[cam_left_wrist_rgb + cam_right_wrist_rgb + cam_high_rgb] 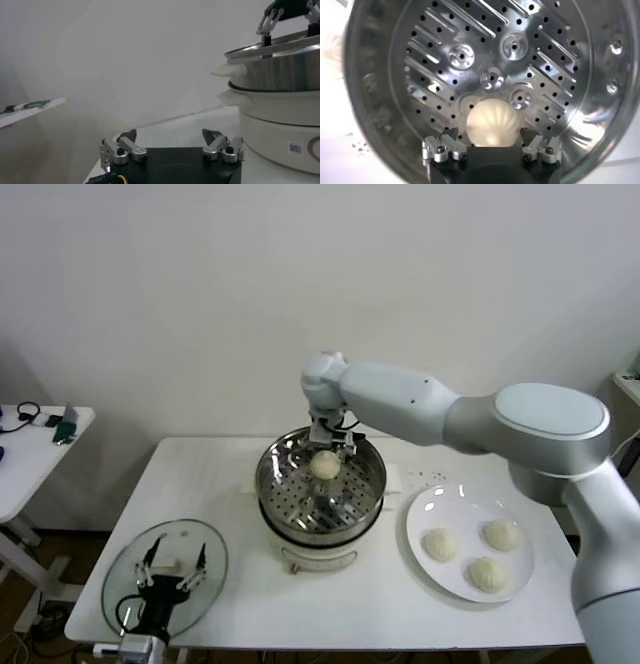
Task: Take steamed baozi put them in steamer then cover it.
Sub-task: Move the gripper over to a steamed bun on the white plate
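Observation:
The steamer (322,484) is a shiny steel basket with a perforated floor, on a cream pot base (318,556) at the table's middle. One cream-white baozi (325,465) is inside it toward the back, also in the right wrist view (493,123). My right gripper (331,440) hangs over the basket, open, its fingers (451,136) either side of that bun. Three more baozi (440,544) lie on the white plate (425,509) at the right. My left gripper (174,562) is open and idle above the glass lid (125,579) at the front left.
The steamer (280,60) and its base (280,117) stand to one side of my left gripper (171,142) in the left wrist view. A small side table (40,444) with cables stands off to the left. A white wall rises behind the table.

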`<state>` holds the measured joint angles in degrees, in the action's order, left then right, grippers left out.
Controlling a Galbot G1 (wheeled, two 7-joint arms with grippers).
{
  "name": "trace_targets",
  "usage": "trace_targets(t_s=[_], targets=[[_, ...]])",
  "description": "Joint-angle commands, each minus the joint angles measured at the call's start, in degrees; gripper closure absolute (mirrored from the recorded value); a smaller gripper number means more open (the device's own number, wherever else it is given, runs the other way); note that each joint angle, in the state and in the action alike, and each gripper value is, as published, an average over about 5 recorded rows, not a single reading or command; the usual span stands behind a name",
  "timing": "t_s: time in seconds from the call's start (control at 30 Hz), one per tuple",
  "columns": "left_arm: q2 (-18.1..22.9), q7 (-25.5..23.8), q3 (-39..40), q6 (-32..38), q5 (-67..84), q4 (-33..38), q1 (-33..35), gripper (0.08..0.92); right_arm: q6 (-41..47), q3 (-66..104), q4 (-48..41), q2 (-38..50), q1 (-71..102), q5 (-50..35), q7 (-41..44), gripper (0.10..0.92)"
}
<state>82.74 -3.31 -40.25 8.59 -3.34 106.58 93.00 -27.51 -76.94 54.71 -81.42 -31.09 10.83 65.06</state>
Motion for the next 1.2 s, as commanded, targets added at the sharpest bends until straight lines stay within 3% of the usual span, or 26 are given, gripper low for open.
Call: trace_targets(t_s=[0.03,0.27,0.43,0.53,0.87,1.2], targets=[[0.57,0.07,0.36,-1.09,0.26,0.45,-0.29,0.177,3.51,-1.57,9.90,9.87,-10.03,-10.27,-1.20,0.203],[1.20,0.16,1.58,-0.72,-0.78,0.42,0.02,0.177,17.49,-9.86,17.33,25.43,-17.74,-27.87,-6.80,0.202],[0.96,0.17,2.08,-0.55,-1.07,0.22,0.17,0.177,33.94,-20.35,26.43,37.01,-22.03,-41.32,-12.03,0.203],[0.75,0.18,2.37,-0.54,-1.30,0.11,0.09,0.177,41.64,-23.89,30.50,42.84,-22.12,-45.00,-12.47,0.203],[0.38,0.25,2.69,-0.95,-1.98,0.85,-0.33,0.177,46.86,-16.78,33.69,51.89,-7.13,-43.16,-11.92,0.203],[0.90,0.29,1.89,-0.77,-1.69,1.28,0.36,0.177,46.27,-5.43,25.72,47.87,9.62,-35.93,-11.54,0.203]])
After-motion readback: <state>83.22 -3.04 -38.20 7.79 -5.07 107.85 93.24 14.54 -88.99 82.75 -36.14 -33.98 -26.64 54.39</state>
